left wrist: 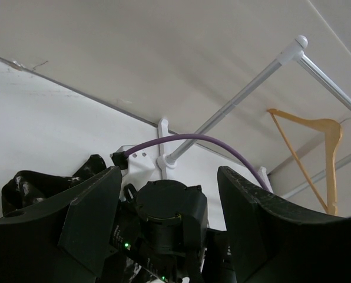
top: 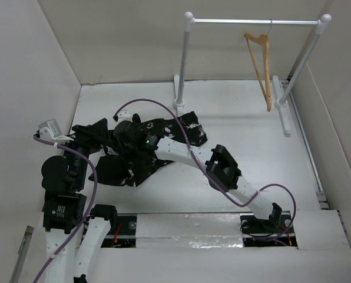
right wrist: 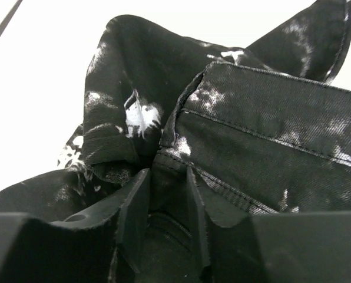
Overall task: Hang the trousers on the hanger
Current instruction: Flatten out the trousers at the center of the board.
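I'm at the pick-up step: the trousers [top: 184, 127] lie crumpled in a heap on the table [top: 234, 118], a little toward nine o'clock from its middle in the overhead view. None of the cloth is anywhere near the hanger [top: 256, 65]. The hanger hangs by its hook from the rail of the white rack [top: 255, 22], far off at about one o'clock and well apart from the heap.

My right gripper [right wrist: 166, 177] is reaching into the ten o'clock side of the heap. Its wrist camera shows the jaws drawn in narrow, with a stitched fold filling the gap between the pads; it looks like the waistband edge. I read that as a pinch on the trousers, though I can't tell how firm it is or how many layers it has caught.

My left gripper [left wrist: 169, 174] sits just at nine o'clock of the heap with its fingers spread wide and nothing between them. It is aimed across the right wrist toward the rack.

Next I'd want to confirm the right pinch is secure, then lift slowly and see whether the cloth comes up as one length or drags in a knot. The left claw would have to turn and come down to the cloth to take a second hold along the waistband, so the two together can spread the trousers. After that comes a long carry toward one o'clock. The legs then have to go through the hanger's triangle and over the crossbar, and the trousers are far bigger than the hanger, so I'd expect trailing fabric to snag on the rack posts
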Robot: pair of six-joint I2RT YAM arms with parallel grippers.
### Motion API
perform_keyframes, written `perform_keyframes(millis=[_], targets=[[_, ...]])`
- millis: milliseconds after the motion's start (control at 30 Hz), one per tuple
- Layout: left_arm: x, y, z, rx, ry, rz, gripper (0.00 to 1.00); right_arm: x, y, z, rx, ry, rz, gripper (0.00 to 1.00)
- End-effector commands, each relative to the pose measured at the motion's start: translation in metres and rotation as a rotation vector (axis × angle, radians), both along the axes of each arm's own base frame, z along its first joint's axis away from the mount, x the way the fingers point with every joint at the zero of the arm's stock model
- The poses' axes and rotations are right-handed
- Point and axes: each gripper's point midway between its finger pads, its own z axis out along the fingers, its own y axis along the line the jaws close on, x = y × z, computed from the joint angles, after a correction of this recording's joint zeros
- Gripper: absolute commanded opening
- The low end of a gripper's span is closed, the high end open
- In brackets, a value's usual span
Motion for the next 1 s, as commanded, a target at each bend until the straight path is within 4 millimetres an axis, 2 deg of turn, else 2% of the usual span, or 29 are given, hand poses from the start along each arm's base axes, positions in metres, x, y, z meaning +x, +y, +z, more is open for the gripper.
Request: perform_keyframes(millis=[0,33,67,100,133,167,200,233,267,333,367,467,500,567,600,633,700,733,767,800,833,867,933,967], targets=[[0.002,0.002,0.015,-0.007,-0.047,0.010,0.63,-0.010,0.015,0.006,0.038,0.003,0.035,0.32],[0.002,0.003,0.014,-0.005,-0.044,0.015,0.63,-0.012,0.016,0.006,0.040,0.008,0.041,0.20],[0.001,0.003,0.013,-0.008,-0.048,0.018,0.63,-0.012,0.016,0.008,0.048,0.012,0.042,0.03],[0.002,0.004,0.011,-0.011,-0.045,0.020,0.63,-0.012,0.016,0.012,0.054,0.008,0.039,0.01],[0.003,0.003,0.009,-0.011,-0.039,0.020,0.63,-0.012,0.013,0.008,0.044,0.010,0.033,0.00],[0.005,0.003,0.006,-0.009,-0.029,0.019,0.63,-0.010,0.012,0.024,0.079,-0.013,0.021,0.00],[0.005,0.004,0.005,-0.001,-0.021,0.026,0.63,-0.004,0.007,0.029,0.089,-0.020,0.003,0.00],[0.006,0.005,0.001,0.000,-0.012,0.032,0.63,-0.005,0.001,0.023,0.077,-0.013,-0.006,0.00],[0.007,0.006,0.000,0.000,-0.010,0.035,0.63,-0.005,-0.005,0.051,0.122,-0.038,-0.023,0.00],[0.012,0.004,-0.005,0.000,-0.001,0.030,0.63,-0.006,-0.019,0.069,0.147,-0.069,-0.048,0.00],[0.016,0.001,-0.010,0.003,0.023,0.016,0.63,-0.003,-0.042,0.086,0.172,-0.098,-0.086,0.00],[0.027,-0.005,-0.023,-0.010,0.063,-0.008,0.63,-0.006,-0.080,0.113,0.232,-0.137,-0.151,0.00],[0.029,-0.010,-0.025,-0.018,0.062,-0.034,0.63,-0.013,-0.113,0.118,0.234,-0.140,-0.181,0.00],[0.038,-0.014,-0.035,-0.043,0.083,-0.048,0.63,-0.017,-0.151,0.123,0.244,-0.144,-0.253,0.00],[0.040,-0.020,-0.039,-0.046,0.094,-0.081,0.63,-0.023,-0.180,0.094,0.183,-0.120,-0.281,0.00],[0.044,-0.022,-0.046,-0.050,0.104,-0.089,0.63,-0.031,-0.206,0.119,0.237,-0.136,-0.308,0.00],[0.052,-0.025,-0.060,-0.060,0.139,-0.099,0.63,-0.047,-0.247,0.108,0.222,-0.108,-0.383,0.00],[0.057,-0.027,-0.070,-0.060,0.159,-0.101,0.63,-0.068,-0.276,0.097,0.222,-0.087,-0.396,0.00],[0.063,-0.027,-0.081,-0.056,0.197,-0.098,0.63,-0.082,-0.297,0.079,0.216,-0.029,-0.445,0.00],[0.066,-0.027,-0.088,-0.054,0.218,-0.096,0.63,-0.096,-0.311,0.068,0.218,0.008,-0.460,0.00],[0.069,-0.027,-0.100,-0.054,0.241,-0.095,0.63,-0.114,-0.332,0.034,0.170,0.060,-0.473,0.00],[0.073,-0.027,-0.110,-0.055,0.266,-0.091,0.64,-0.136,-0.350,0.033,0.186,0.092,-0.462,0.00],[0.078,-0.030,-0.124,-0.069,0.292,-0.098,0.64,-0.162,-0.366,0.011,0.246,0.212,-0.509,0.00],[0.081,-0.031,-0.131,-0.070,0.315,-0.103,0.64,-0.179,-0.380,-0.005,0.245,0.260,-0.503,0.00]])
